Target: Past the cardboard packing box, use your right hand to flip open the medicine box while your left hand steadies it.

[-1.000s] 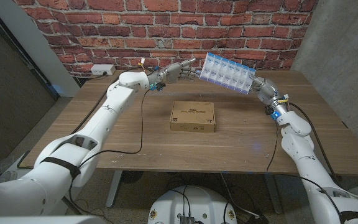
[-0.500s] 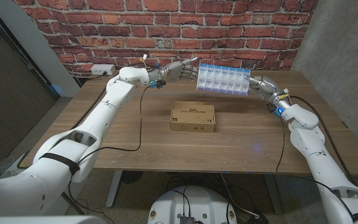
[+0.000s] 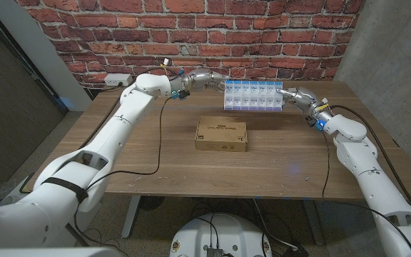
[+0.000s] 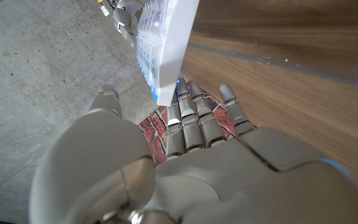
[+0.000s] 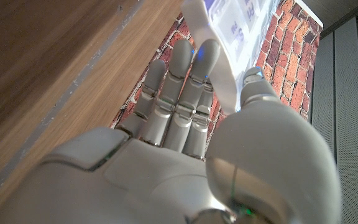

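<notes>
Medicine box [image 3: 253,96] at 12 o'clock past cardboard packing box [image 3: 221,133]; right hand [image 3: 293,96] fingers pinch its end, left hand [image 3: 207,79] fingers touch the other; brace left firmly before lifting lid.

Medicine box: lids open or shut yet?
Shut, as far as visible: the medicine box shows an unbroken row of flat lids, held off the table between both hands.

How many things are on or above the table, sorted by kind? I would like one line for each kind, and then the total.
Cardboard packing box: 1
Medicine box, held up between both hands: 1
Robot hands, left hand and right hand: 2
White box at the back left: 1
Total: 5
</notes>
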Motion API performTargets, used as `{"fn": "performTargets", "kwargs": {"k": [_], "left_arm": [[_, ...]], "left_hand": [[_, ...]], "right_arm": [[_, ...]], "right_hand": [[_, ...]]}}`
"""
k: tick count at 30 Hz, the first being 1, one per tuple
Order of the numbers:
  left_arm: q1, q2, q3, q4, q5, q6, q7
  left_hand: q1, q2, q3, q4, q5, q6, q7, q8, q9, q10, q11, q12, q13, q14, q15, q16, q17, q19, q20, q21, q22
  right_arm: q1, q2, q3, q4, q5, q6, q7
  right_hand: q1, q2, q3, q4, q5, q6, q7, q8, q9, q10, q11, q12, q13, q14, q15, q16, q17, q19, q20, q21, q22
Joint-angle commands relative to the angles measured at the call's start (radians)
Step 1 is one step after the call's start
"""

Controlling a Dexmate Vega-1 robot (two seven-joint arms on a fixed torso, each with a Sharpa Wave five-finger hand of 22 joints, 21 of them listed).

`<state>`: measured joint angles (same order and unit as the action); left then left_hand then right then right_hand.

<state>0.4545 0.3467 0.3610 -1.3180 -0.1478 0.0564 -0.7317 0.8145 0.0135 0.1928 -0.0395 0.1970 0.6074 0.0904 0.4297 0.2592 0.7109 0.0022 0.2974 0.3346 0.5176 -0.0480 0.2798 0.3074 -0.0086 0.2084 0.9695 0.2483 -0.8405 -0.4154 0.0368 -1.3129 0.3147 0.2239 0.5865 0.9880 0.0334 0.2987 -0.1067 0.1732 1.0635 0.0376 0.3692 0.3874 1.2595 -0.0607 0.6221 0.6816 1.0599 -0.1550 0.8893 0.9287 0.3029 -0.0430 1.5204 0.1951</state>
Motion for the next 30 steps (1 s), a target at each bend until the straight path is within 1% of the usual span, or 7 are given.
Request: {"fn": "performTargets", "kwargs": {"k": [1,10,13,20,25,28,30], "left_arm": [[0.019,0.017,0.004,-0.047,-0.002,0.009,0.038],[0.044,0.034,0.016,-0.115,0.030,0.045,0.111],[0.057,0.038,0.017,-0.148,0.041,0.074,0.144],[0.099,0.052,0.009,-0.224,0.075,0.100,0.245],[0.125,0.042,-0.011,-0.247,0.054,0.117,0.294],[0.136,0.035,-0.022,-0.253,0.034,0.126,0.312],[0.134,0.035,-0.024,-0.250,0.018,0.135,0.303]], "left_hand": [[0.068,0.015,0.035,-0.034,-0.011,0.092,-0.010,0.020,-0.017,0.081,-0.026,0.022,-0.019,0.058,-0.048,0.013,-0.010,0.030,0.002,0.022,-0.005],[0.143,0.007,0.076,-0.087,-0.015,0.200,-0.055,0.051,-0.024,0.191,-0.076,0.046,-0.034,0.169,-0.110,0.031,-0.028,0.078,0.000,0.042,-0.031],[0.140,-0.027,0.066,-0.095,-0.020,0.191,-0.056,0.050,-0.021,0.188,-0.072,0.044,-0.031,0.171,-0.108,0.027,-0.032,0.088,0.001,0.044,-0.035],[0.161,-0.038,0.071,-0.103,-0.017,0.113,-0.063,0.025,-0.011,0.145,-0.068,0.029,-0.021,0.141,-0.096,0.009,-0.030,0.084,0.003,0.042,-0.040],[0.281,0.011,0.132,-0.129,-0.011,0.208,-0.084,0.080,0.011,0.233,-0.112,0.069,0.002,0.240,-0.144,0.045,-0.016,0.134,-0.006,0.062,-0.047],[0.331,0.048,0.165,-0.123,-0.006,0.268,-0.101,0.121,0.029,0.298,-0.140,0.094,0.015,0.291,-0.172,0.061,-0.008,0.156,-0.007,0.072,-0.051],[0.336,0.070,0.178,-0.113,-0.005,0.297,-0.088,0.137,0.034,0.324,-0.133,0.103,0.019,0.312,-0.171,0.067,-0.004,0.162,-0.009,0.075,-0.053]], "right_arm": [[0.015,0.001,-0.018,-0.027,-0.016,0.005,-0.008],[0.020,0.010,-0.023,-0.060,-0.030,0.011,-0.033],[0.020,0.016,-0.026,-0.079,-0.047,0.007,-0.061],[0.023,0.034,-0.031,-0.099,-0.064,0.006,-0.105],[0.024,0.040,-0.032,-0.100,-0.061,0.012,-0.106],[0.024,0.040,-0.032,-0.100,-0.060,0.013,-0.105],[0.025,0.038,-0.033,-0.099,-0.059,0.013,-0.100]], "right_hand": [[0.113,0.103,0.041,-0.037,0.006,0.068,0.013,0.004,0.009,0.000,0.001,0.004,0.001,-0.006,-0.071,0.008,0.004,-0.001,-0.067,0.007,0.000],[0.114,0.104,0.044,-0.036,0.007,0.065,0.005,0.000,0.013,-0.002,-0.004,0.001,-0.002,-0.010,-0.072,0.002,0.004,-0.005,-0.067,0.007,-0.002],[0.113,0.103,0.044,-0.035,0.007,0.067,0.005,-0.002,0.011,-0.002,-0.005,0.002,0.000,-0.010,-0.071,0.001,0.005,-0.005,-0.067,0.006,-0.004],[0.114,0.102,0.045,-0.036,0.007,0.068,0.007,-0.006,0.009,-0.001,-0.003,0.003,0.002,-0.005,-0.072,0.002,0.008,-0.005,-0.066,0.006,-0.004],[0.115,0.102,0.046,-0.036,0.007,0.071,0.003,-0.006,0.010,0.000,-0.004,0.003,0.002,-0.004,-0.072,0.003,0.012,-0.005,-0.067,0.006,-0.005],[0.114,0.101,0.047,-0.036,0.007,0.072,-0.003,-0.006,0.011,0.000,-0.008,0.002,0.002,-0.005,-0.073,0.001,0.011,-0.004,-0.067,0.005,-0.006],[0.114,0.100,0.048,-0.036,0.007,0.071,-0.005,-0.007,0.011,0.000,-0.009,0.001,0.000,-0.003,-0.073,0.001,0.012,-0.003,-0.067,0.004,-0.006]]}}
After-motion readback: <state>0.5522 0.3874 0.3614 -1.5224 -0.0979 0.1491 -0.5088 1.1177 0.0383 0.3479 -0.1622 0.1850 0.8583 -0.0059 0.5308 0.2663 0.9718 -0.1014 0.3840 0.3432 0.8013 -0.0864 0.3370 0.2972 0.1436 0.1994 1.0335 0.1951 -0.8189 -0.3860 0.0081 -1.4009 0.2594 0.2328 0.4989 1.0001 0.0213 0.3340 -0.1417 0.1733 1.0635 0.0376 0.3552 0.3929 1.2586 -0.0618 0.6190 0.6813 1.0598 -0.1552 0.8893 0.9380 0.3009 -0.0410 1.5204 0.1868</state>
